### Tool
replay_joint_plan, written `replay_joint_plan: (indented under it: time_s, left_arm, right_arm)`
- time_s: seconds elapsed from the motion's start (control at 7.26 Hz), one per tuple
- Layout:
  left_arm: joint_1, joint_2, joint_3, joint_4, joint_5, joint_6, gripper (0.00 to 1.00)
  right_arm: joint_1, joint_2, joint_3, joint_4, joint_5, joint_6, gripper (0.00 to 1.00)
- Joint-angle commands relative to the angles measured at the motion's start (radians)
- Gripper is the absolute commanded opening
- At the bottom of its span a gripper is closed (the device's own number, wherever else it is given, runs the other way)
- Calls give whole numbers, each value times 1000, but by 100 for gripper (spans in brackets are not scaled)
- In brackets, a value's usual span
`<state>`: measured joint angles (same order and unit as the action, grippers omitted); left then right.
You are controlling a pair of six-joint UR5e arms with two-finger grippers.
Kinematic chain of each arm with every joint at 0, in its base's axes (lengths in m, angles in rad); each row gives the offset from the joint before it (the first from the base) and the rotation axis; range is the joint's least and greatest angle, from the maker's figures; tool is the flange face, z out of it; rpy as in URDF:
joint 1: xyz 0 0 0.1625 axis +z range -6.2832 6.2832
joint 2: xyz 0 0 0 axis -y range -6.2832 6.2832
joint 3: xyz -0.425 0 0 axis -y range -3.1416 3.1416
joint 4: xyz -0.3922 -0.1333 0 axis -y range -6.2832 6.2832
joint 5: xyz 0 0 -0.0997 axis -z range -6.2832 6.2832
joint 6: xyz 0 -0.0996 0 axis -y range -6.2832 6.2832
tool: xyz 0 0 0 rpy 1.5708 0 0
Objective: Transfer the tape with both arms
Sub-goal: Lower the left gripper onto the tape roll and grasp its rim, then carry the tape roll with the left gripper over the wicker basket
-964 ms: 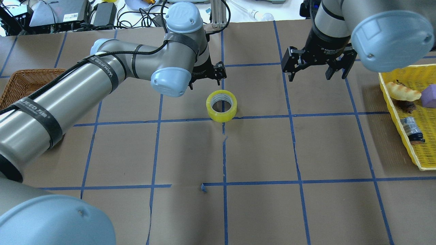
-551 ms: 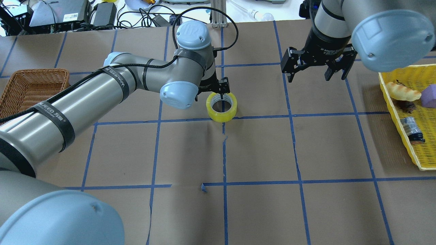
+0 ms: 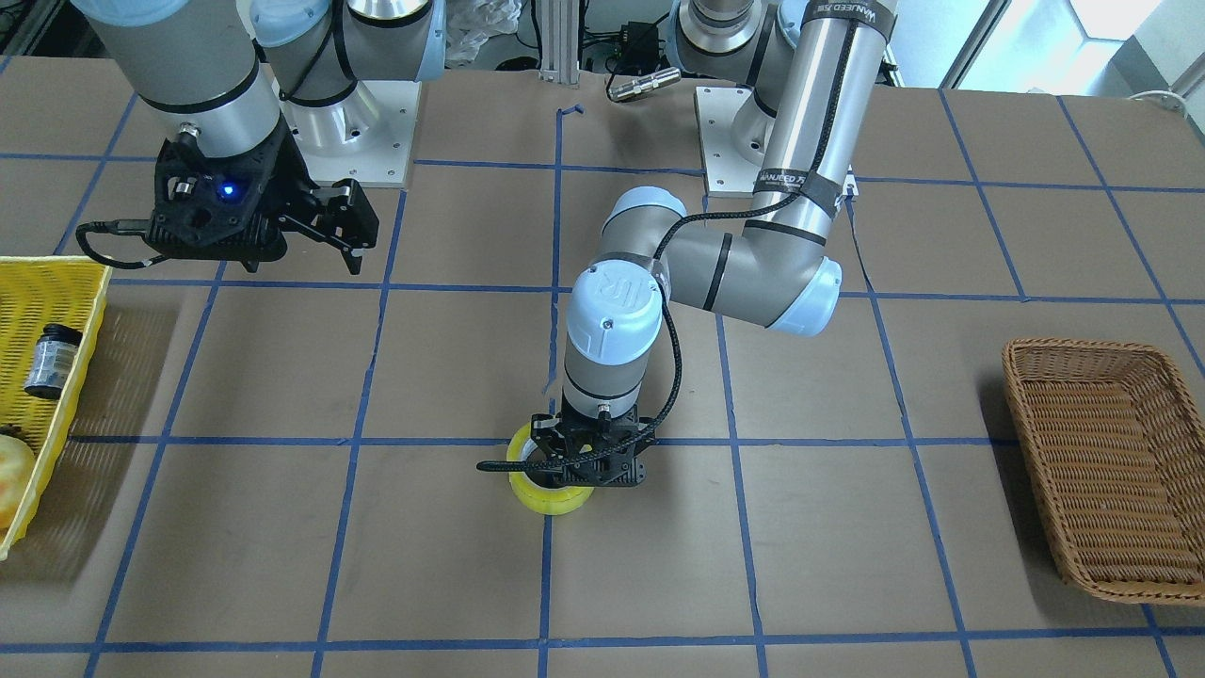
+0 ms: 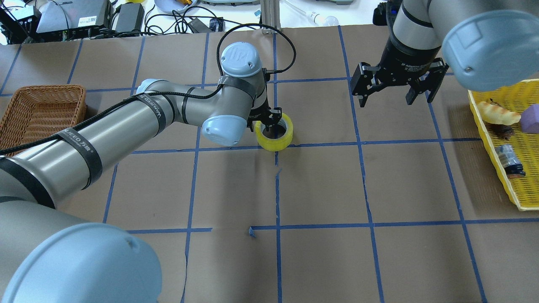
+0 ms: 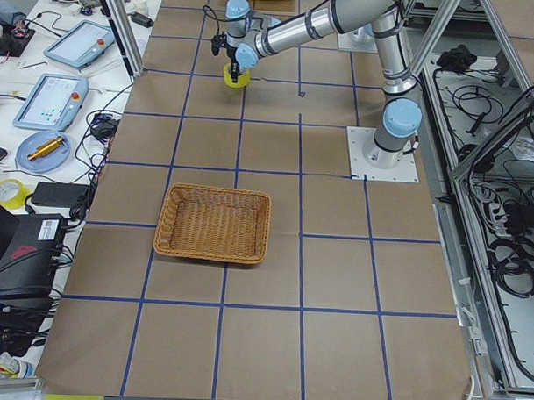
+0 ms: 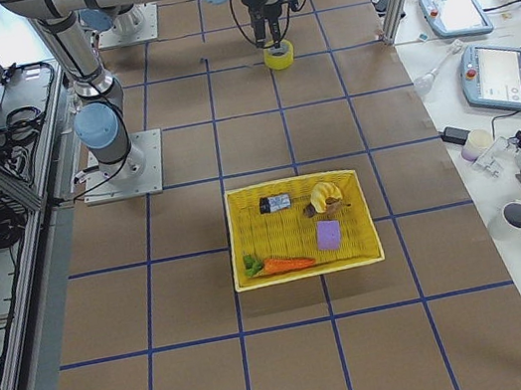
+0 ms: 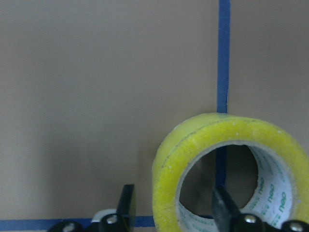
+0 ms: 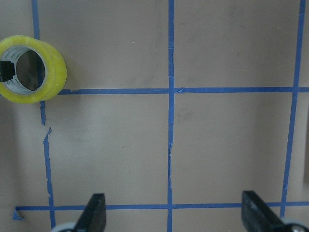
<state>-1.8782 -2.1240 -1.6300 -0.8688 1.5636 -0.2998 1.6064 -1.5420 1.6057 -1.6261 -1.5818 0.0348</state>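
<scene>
Tape (image 4: 273, 144) flat on table (image 4: 320, 181), hole upward, left hand (image 4: 267, 121) straddling its wall

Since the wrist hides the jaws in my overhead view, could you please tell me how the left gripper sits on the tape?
Observer: In the left wrist view the left gripper straddles the wall of the tape, with one finger outside it and one inside the core.
Operator: Thank you. Are the jaws pressing on it?
Observer: Not yet. A gap shows between the outer finger and the roll.
Operator: Can the right wrist camera see the roll?
Observer: Yes, it shows in that view's upper left corner, apart from the right gripper.
</scene>
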Motion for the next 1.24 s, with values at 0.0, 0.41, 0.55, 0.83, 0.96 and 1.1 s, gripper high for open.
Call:
replay_joint_plan:
  time_s: [0.0,0.41,0.55,0.83,0.96,1.1]
  left_arm:
    - [8,24,9,-1,7,28,0]
    - [89,110,51,-134,10,98,0]
    - [178,140,85,-201,6,205,0]
    - [334,186,105,-311,7,478,0]
    - [396,203,107,-318,9,552,0]
    - [469,214,120,-366,9,579,0]
  right_arm:
    - [-3,-4,0,-1,6,-6,100]
    - [-11,-4,-1,-12,0,-30,100]
    - [-19,-6,-1,-11,-4,-54,100]
    - [-25,-7,-1,-12,-3,-56,100]
    - [-26,-7,-3,-17,-1,-56,100]
    - [-25,-7,-3,-26,5,-56,100]
